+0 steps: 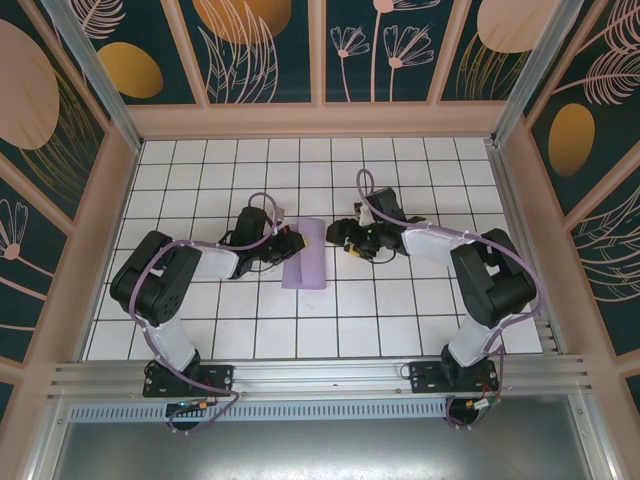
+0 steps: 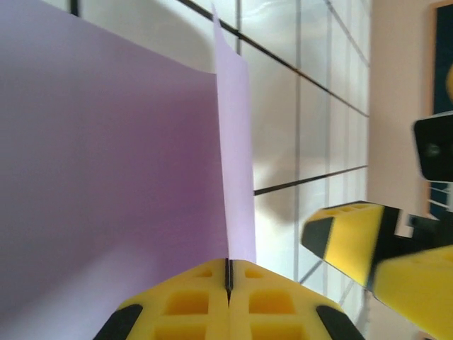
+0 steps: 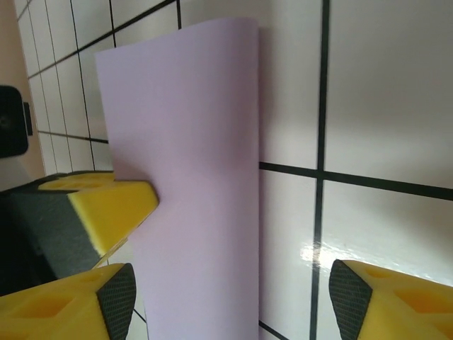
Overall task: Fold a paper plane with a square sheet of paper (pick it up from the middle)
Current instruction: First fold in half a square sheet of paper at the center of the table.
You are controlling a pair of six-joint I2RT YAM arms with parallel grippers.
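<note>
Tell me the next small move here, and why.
Probably ease the open right gripper down onto the paper to flatten the fold. The left gripper is shut on the paper's edge, and the paper bulges up in a curve, not yet creased.

No writing, label, brand, number or sign can be read anywhere. The sheet of paper (image 1: 305, 262) is plain lilac, and the wall panels (image 1: 262, 60) carry only drawn leaves, flowers and ovals.
</note>
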